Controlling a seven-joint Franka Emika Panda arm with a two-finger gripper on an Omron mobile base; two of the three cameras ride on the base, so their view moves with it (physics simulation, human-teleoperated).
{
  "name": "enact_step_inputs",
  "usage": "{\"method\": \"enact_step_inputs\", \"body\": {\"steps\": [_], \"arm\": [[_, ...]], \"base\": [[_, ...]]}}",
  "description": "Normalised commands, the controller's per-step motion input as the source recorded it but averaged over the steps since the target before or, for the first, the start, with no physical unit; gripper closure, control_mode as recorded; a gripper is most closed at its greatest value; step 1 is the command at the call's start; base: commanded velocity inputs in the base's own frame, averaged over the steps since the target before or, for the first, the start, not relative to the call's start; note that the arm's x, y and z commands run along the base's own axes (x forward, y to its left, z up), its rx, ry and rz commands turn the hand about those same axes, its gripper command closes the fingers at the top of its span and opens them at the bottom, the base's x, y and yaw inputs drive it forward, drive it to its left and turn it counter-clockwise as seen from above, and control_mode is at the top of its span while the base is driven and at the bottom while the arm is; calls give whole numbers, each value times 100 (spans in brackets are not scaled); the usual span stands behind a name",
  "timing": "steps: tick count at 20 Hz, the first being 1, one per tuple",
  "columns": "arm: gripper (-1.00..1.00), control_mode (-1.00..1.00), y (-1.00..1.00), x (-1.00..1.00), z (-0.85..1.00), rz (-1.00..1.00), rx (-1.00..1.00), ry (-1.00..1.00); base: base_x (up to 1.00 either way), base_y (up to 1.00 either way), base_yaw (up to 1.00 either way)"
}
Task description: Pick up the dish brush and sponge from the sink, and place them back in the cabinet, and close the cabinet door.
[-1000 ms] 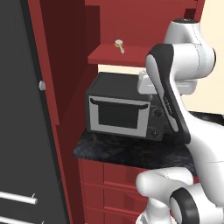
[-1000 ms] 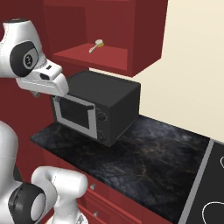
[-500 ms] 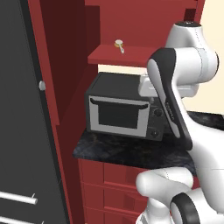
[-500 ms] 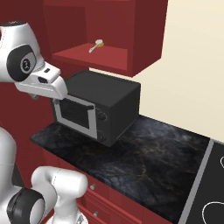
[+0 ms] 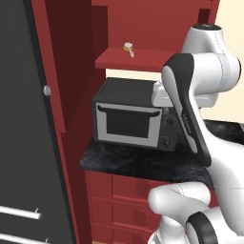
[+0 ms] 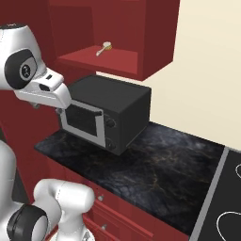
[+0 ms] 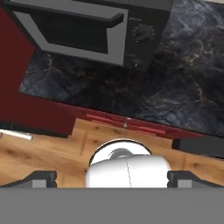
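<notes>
One dish brush [image 5: 128,48] on cabinet [image 5: 143,59] shelf; one microwave [image 5: 131,119]; fingers [image 7: 41,178] spread, empty.

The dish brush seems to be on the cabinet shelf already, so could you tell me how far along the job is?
Done: the dish brush lies on the cabinet shelf. In hand: nothing; the gripper is open and empty, looking down at the counter and floor. Left: the sponge, not on the shelf, and the cabinet door, which stands open.

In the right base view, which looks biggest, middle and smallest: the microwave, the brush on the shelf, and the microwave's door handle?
1. Microwave, clearly the biggest.
2. Door handle, a thin bar across the microwave's front.
3. Brush, smallest, though it lies farther back on the shelf, so it may look smaller than it is.
</notes>
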Motion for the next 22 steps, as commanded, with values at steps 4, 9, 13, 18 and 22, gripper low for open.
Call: {"method": "enact_step_inputs", "body": {"steps": [4, 9, 13, 18, 22], "arm": [[-100, 100, 0, 0, 0, 0, 0, 0], [-100, 100, 0, 0, 0, 0, 0, 0], [-100, 100, 0, 0, 0, 0, 0, 0], [-100, 100, 0, 0, 0, 0, 0, 0], [-100, 100, 0, 0, 0, 0, 0, 0]], "base": [[-72, -20, -19], [-80, -31, -29], [-72, -37, -40], [-67, -37, -44], [-62, -40, -48]]}}
